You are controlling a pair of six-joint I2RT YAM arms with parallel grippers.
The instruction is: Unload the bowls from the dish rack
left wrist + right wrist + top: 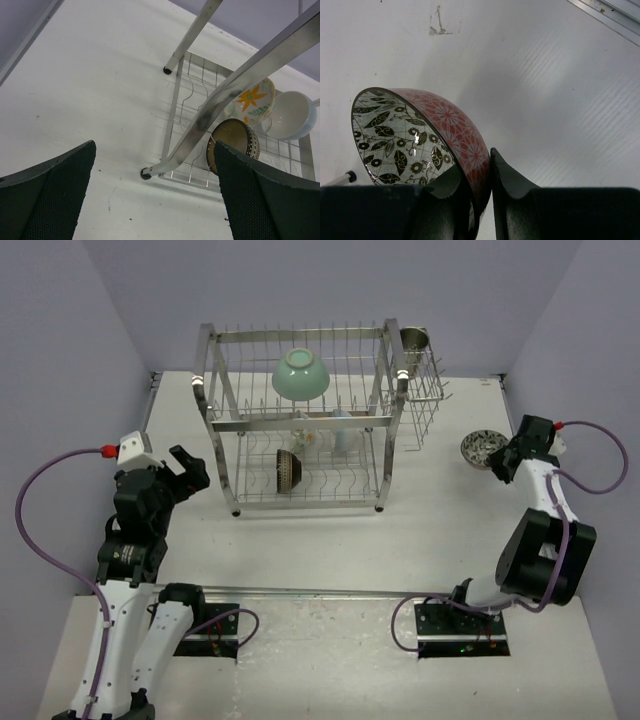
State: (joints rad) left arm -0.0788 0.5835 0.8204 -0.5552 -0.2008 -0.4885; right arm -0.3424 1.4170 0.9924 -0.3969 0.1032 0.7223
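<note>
A white table (330, 560) carries the two-tier steel dish rack (250, 337), which stands toward the far wall. The mint-green bowl (299, 375), the biggest of the bowls, sits upside down on the top tier. On the lower tier the dark brown striped bowl (288, 469) stands on edge near the front, with the white bowl with yellow flowers (255, 100) and a plain white bowl (292, 115) behind it. The left gripper (190, 472) hangs spread wide and empty just left of the rack. The right gripper (500, 462) pinches the rim of the pinkish patterned bowl (484, 448), tilted, out of the rack and over the table to its right. A steel cup (414, 340) stands in the side basket (428, 400).
</note>
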